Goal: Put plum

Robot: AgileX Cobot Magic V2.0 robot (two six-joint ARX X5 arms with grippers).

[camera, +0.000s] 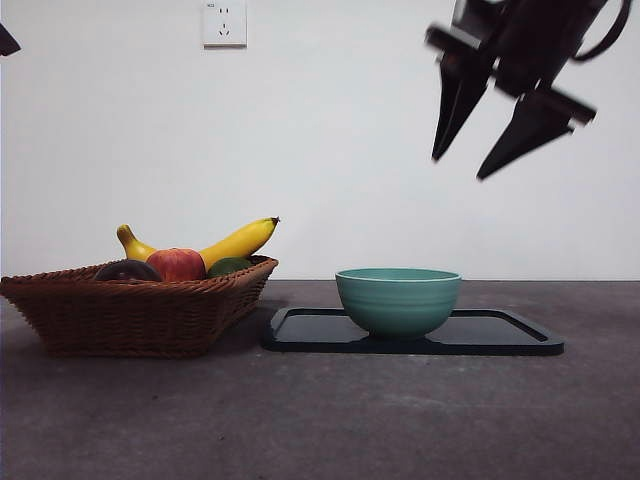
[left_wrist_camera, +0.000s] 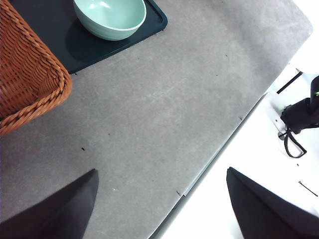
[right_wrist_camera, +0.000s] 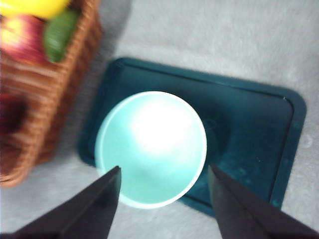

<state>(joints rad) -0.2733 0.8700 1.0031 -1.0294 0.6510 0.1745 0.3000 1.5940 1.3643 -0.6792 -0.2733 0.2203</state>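
Front view. Wicker basket [camera: 135, 315] at the left of the grey table [camera: 320, 420], holding: one plum [camera: 127, 271], dark maroon, at the near left, only its top above the rim; one red apple [camera: 176, 264] just beside it; one banana [camera: 215, 245] lying across the back; one green fruit [camera: 229, 266] to the right of the apple, mostly hidden. Dark tray [camera: 500, 335] to the right of the basket, near it but apart. Green bowl [camera: 398, 300] standing upright on the tray's left part. Right gripper [camera: 483, 160] high in the air at the upper right, above and to the right of the bowl, jaws spread apart with nothing between them. A black tip at the top left corner. Wall socket [camera: 224, 22] on the white wall.

Left wrist view. Left gripper [left_wrist_camera: 162, 199] over a bare part of the table near its edge, jaws wide apart, holding nothing. One corner of the basket [left_wrist_camera: 30, 79], the bowl [left_wrist_camera: 109, 17] and part of the tray [left_wrist_camera: 60, 40] lie beyond it, well apart from the jaws. The plum is not seen here.

Right wrist view. Picture somewhat blurred. Right gripper [right_wrist_camera: 164, 204] above the bowl [right_wrist_camera: 151, 148], jaws spread to either side of its rim without touching it. Bowl on the tray [right_wrist_camera: 249, 129], at the end next to the basket [right_wrist_camera: 50, 104]. In the basket: apple [right_wrist_camera: 20, 40], green fruit [right_wrist_camera: 60, 32], banana [right_wrist_camera: 32, 7], and a dark shape [right_wrist_camera: 10, 112] that is likely the plum.
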